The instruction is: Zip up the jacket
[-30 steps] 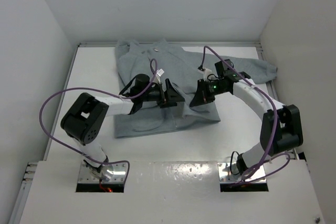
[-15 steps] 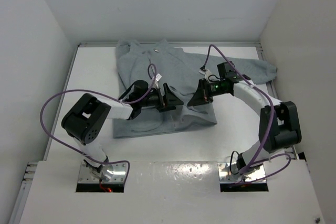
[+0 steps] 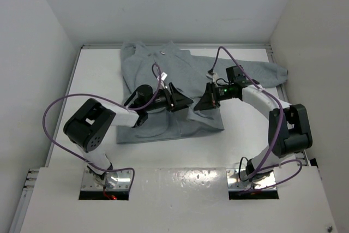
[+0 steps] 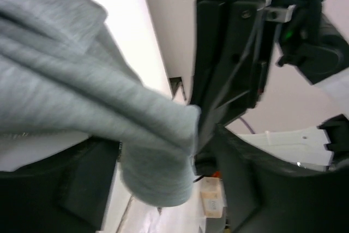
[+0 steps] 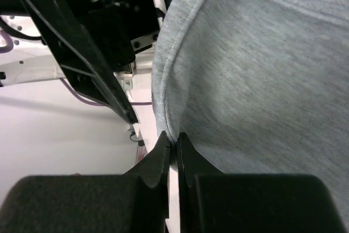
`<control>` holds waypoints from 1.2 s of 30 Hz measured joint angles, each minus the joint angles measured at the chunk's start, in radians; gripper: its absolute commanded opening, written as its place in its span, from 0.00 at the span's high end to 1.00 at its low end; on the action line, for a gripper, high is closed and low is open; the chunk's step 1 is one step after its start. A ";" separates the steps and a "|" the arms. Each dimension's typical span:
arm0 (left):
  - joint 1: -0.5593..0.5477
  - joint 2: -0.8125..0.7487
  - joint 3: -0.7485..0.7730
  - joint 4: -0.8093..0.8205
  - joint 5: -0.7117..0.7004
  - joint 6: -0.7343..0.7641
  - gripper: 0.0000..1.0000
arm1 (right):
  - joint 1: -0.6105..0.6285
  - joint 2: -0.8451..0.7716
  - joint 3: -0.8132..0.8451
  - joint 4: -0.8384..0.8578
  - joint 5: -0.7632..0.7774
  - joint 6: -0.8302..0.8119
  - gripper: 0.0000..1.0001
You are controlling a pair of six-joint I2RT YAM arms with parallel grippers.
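The light grey jacket (image 3: 163,72) lies spread on the white table, collar at the back. My right gripper (image 3: 203,103) is over its lower front and is shut on the jacket's seamed front edge (image 5: 163,80), which the right wrist view shows pinched at the fingertips (image 5: 174,143). My left gripper (image 3: 182,102) faces it from the left, a short way off. Its jaws stand wide apart, and a rolled fold of grey fabric (image 4: 158,156) hangs between the fingers (image 4: 251,189) without being squeezed. The zipper slider is not visible.
The right sleeve (image 3: 270,72) reaches toward the right wall. White walls close in the table (image 3: 82,96) on three sides. Purple cables (image 3: 57,107) loop over both arms. The right gripper's black body (image 4: 234,53) fills the upper left wrist view.
My left gripper has risen a little, its jaws narrowing slightly. The right gripper has risen slightly, still pinching the edge. The jacket's lower hem has shifted a little.
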State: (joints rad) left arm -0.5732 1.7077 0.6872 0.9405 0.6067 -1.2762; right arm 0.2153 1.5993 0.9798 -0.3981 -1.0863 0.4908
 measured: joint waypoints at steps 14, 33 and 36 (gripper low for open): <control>0.051 -0.107 0.064 -0.318 0.208 0.219 1.00 | -0.075 -0.001 0.005 -0.092 0.038 -0.067 1.00; -0.230 -0.581 -0.038 -0.826 -0.467 1.177 0.41 | -0.075 0.075 0.066 -0.135 -0.126 -0.078 1.00; -0.244 -0.608 -0.056 -0.838 -0.507 1.258 0.56 | -0.075 0.082 0.065 -0.122 -0.152 -0.062 1.00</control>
State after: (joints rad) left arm -0.8173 1.0996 0.6312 0.1020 0.0994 -0.0181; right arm 0.1406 1.6817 1.0447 -0.5205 -1.2385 0.4286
